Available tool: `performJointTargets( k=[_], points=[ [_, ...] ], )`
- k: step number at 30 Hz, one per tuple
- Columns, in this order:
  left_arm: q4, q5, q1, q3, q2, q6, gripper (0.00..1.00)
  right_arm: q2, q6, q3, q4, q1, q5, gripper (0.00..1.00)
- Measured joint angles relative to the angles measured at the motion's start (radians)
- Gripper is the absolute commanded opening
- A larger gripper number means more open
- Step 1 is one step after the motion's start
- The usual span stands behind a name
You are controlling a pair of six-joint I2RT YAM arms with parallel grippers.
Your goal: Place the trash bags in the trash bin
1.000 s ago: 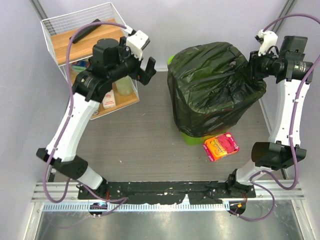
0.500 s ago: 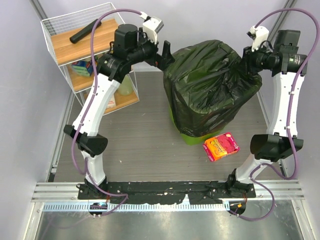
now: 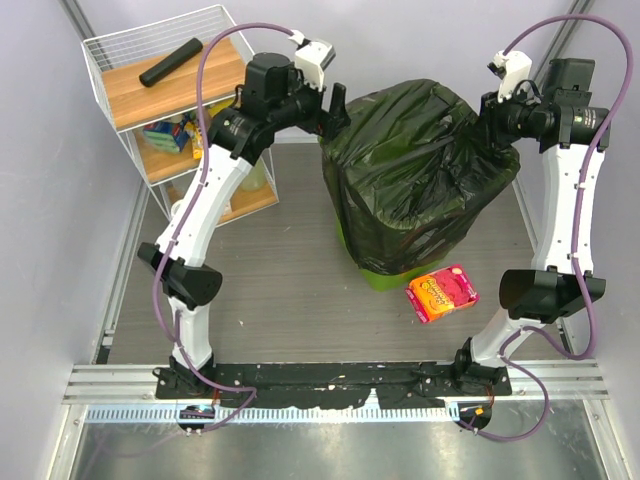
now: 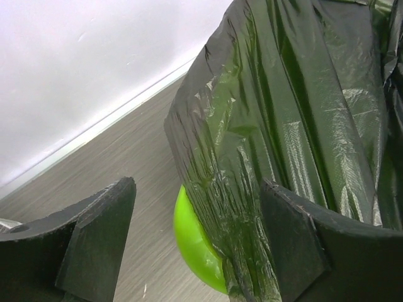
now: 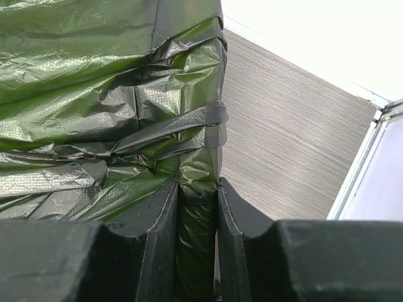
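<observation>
The glossy black trash bag (image 3: 415, 180) is draped over the lime-green trash bin (image 3: 383, 276), of which only the bottom front shows. My left gripper (image 3: 335, 108) is open at the bag's back left corner. In the left wrist view the bag's edge (image 4: 283, 113) and the bin's green rim (image 4: 195, 242) lie between its spread fingers (image 4: 101, 233). My right gripper (image 3: 492, 115) is shut on a fold of the bag (image 5: 198, 233) at its back right corner and holds it up.
A pink snack packet (image 3: 442, 292) lies on the table just right of the bin's front. A white wire shelf (image 3: 160, 90) stands at the back left, with a slim black roll (image 3: 171, 61) on top and small items below. Walls close in on both sides.
My left arm has swung right from the shelf to the bag's back left corner, still open. My right gripper has shifted slightly left with the bag, which now sits a little further left.
</observation>
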Motion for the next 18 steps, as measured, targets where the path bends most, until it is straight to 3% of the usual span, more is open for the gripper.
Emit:
performJointTargets(
  k=[9, 18],
  points=[
    [-0.003, -0.056, -0.018, -0.022, 0.005, 0.052, 0.59, 0.000, -0.003, 0.000, 0.000, 0.003, 0.008, 0.26],
    [-0.006, -0.060, -0.019, -0.025, 0.013, 0.080, 0.22, 0.000, -0.006, -0.002, -0.001, 0.005, 0.017, 0.27]
  ],
)
